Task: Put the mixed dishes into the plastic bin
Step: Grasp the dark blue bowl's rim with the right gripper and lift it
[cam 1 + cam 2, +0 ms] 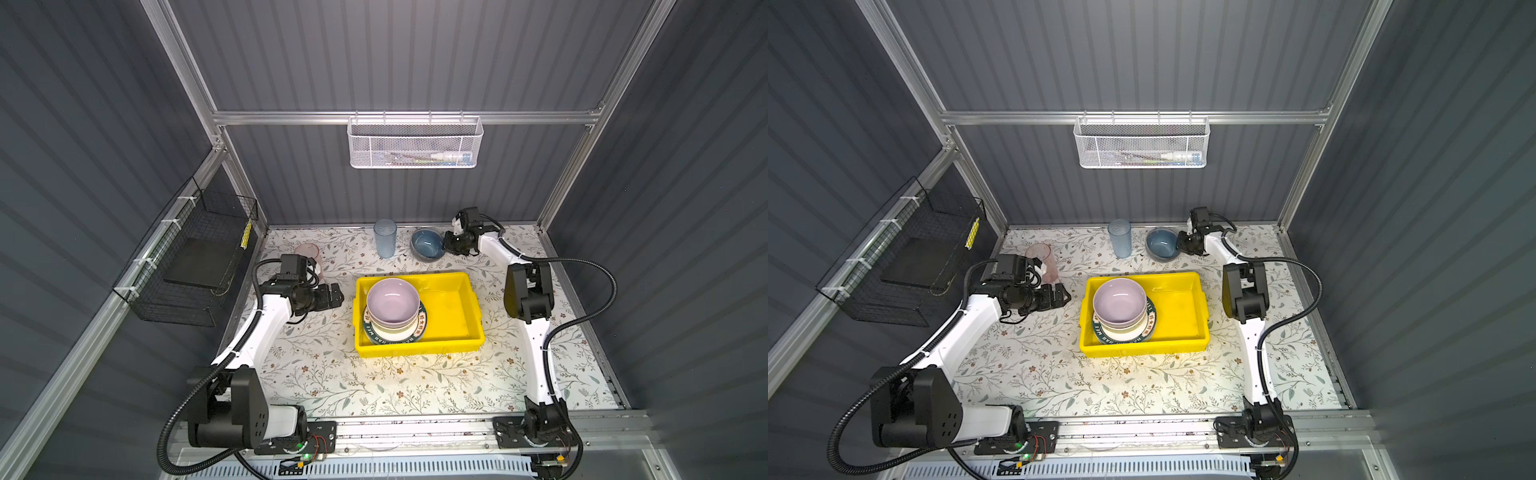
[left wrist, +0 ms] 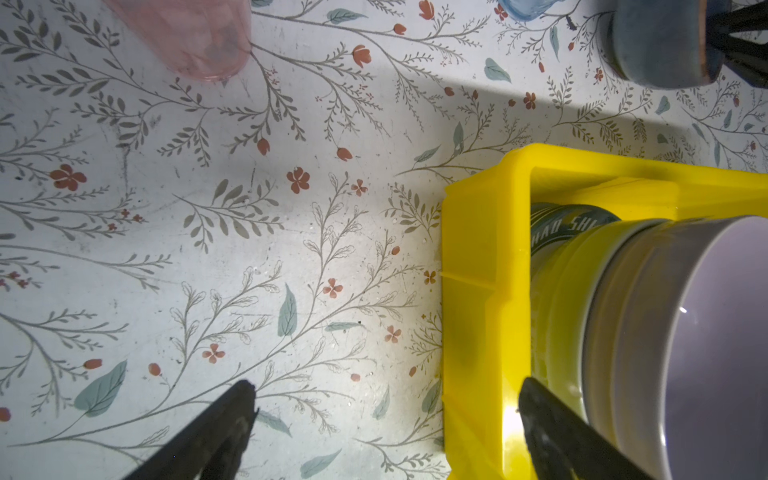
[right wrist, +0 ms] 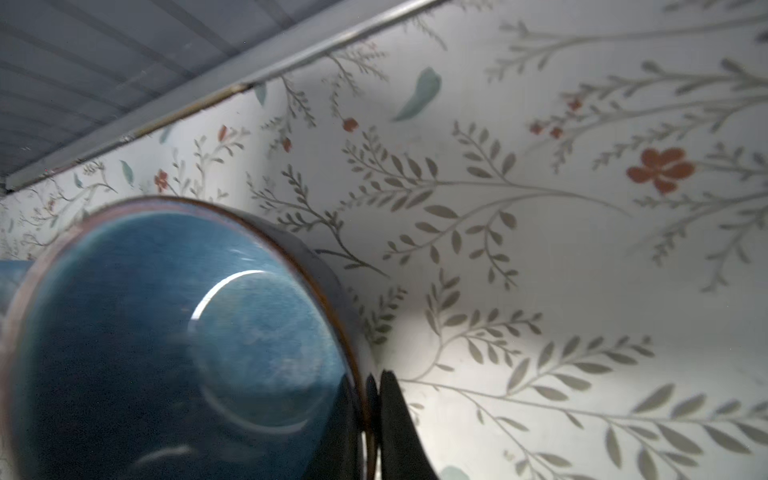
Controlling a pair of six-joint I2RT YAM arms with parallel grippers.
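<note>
right claw pinches the blue bowl, left claw is wide open

the right claw point(image 1: 446, 243) is shut tight on the rim of the blue bowl point(image 1: 427, 244). in the right wrist view one dark finger point(image 3: 395, 424) presses on the outside of the bowl's wall. the other finger is on the inside and shows dark against the bowl's inner wall. the bowl is at the very tip of this claw, at the back of the desk point(image 1: 374, 386). i cannot tell if the bowl is sitting on the desk or lifted off it. the blue tumbler point(image 1: 385, 239) stands upright on the far side of the bowl from the right claw. it is near the bowl but not touching it.

the left claw point(image 1: 338, 296) is open as wide as it goes and holds nothing. the yellow bin point(image 1: 457, 307) is just in front of its tips, near but not touching in both top views. the lilac bowl point(image 1: 392, 301) sits in the end of the bin nearest the left claw, on top of a stack of dishes. the green lettered plate point(image 1: 420, 328) peeks out from under it. the rest of the stack is mostly hidden. the pink tumbler point(image 1: 307, 251) stands behind the left claw's wrist, partly hidden by the arm and well apart from the bin.
</note>
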